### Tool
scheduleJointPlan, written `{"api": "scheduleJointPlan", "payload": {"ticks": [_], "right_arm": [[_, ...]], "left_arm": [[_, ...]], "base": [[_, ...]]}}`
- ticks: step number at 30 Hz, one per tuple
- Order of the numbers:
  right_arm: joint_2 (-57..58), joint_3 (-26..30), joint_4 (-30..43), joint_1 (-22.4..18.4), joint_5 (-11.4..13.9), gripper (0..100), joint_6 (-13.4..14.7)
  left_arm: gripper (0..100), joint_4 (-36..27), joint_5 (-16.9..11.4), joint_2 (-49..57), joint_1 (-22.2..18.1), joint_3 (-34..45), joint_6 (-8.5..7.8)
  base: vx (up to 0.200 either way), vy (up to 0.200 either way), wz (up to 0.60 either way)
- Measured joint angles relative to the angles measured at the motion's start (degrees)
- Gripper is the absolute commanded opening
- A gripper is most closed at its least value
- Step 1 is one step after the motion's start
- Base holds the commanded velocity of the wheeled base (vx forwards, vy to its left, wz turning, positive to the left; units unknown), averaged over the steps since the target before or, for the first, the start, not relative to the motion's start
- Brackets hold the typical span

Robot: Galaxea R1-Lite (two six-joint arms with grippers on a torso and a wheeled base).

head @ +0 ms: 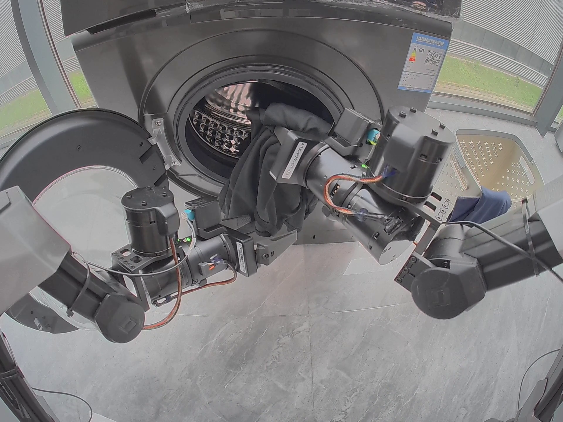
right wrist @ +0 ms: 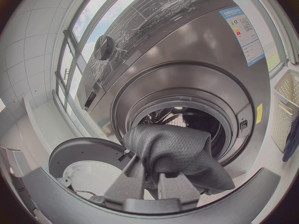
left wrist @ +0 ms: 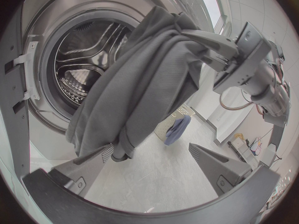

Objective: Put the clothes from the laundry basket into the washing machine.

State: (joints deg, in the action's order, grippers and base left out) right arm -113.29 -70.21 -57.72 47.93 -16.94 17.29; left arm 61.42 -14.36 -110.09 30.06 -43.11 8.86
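from where i stand the job looks partway through at best: the washing machine (head: 375, 60) has its door (head: 76, 153) swung wide to the robot's left, and a dark grey garment (head: 264, 177) is up at the mouth of the drum (head: 223, 124) but not yet dropped in. its top bunch sits right at the opening, though whether it is past the ring i can't tell, and most of the cloth hangs down outside over the front lip. the right gripper (right wrist: 154, 168) has its jaws clamped on that top bunch, the fabric wadded between and over the two fingers, so the whole piece hangs from it. the left gripper (left wrist: 149, 147) sits lower, by the hanging tail, with its jaws spread wide and gripping nothing. the tail's lowest fold lies against one finger (left wrist: 87, 164), and the other finger stands well apart from the cloth. over on the robot's right the laundry basket (head: 492, 156) has a blue garment (head: 484, 206) draped over its rim, so i'd reckon at least that one is left to fetch after this. how much more lies in the basket i can't tell. for the grey piece, what's left, to my mind, is getting the hanging part over the lip and letting go inside.
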Motion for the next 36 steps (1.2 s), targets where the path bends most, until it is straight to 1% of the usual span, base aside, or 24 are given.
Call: {"api": "scheduleJointPlan", "payload": {"ticks": [14, 19, 28, 29, 33, 36], "right_arm": [[-0.07, 0.65, -0.13, 0.22, -0.02, 0, 0.01], [-0.07, 1.00, -0.46, 0.33, -0.10, 0, 0.00], [-0.09, 1.83, -1.37, 0.35, -0.02, 0, -0.13], [-0.11, 1.88, -1.37, 0.35, -0.02, 0, -0.13], [-0.22, 1.90, -1.40, 0.35, 0.00, 0, -0.13], [-0.22, 1.96, -1.40, 0.30, -0.02, 0, -0.16]], "left_arm": [[100, 2.49, 0.20, -5.51, -0.79, -4.07, 0.00], [100, 4.46, 1.30, -7.17, -0.77, -5.40, 0.09], [100, 6.66, 1.56, -9.14, -0.51, -6.62, 0.17], [0, 6.81, 1.72, -9.29, -0.49, -6.67, 0.17], [0, 8.62, 4.00, -10.56, -0.46, -7.83, 0.13], [0, 9.69, 4.73, -11.59, -0.33, -8.41, 0.06]], "base": [[0.000, 0.000, 0.00], [0.000, 0.000, 0.00], [0.000, 0.000, 0.00], [0.000, 0.000, 0.00], [0.000, 0.000, 0.00], [0.000, 0.000, 0.00]]}}
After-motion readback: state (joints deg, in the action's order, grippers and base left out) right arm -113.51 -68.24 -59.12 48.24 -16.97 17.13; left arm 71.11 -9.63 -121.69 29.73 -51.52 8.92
